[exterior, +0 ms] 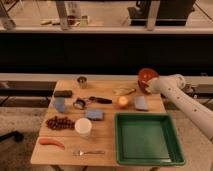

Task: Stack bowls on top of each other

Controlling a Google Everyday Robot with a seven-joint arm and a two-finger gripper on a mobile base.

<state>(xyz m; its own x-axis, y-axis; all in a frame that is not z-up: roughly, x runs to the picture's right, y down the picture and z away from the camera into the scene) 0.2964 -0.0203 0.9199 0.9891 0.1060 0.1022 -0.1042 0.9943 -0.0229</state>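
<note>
A reddish-orange bowl [147, 77] sits at the back right corner of the wooden table [107, 135]; it may be more than one bowl, I cannot tell. My white arm reaches in from the right, and my gripper [149, 87] is at the bowl's front rim, largely hidden by the wrist. A white cup [83, 127] stands front left of centre and a small metal cup [82, 81] at the back left.
A green tray [147, 139] fills the front right. A blue sponge [141, 103], an orange fruit [122, 101], a banana [123, 91], a brush [92, 101], grapes [59, 122], a carrot [51, 142] and a fork [89, 152] lie around.
</note>
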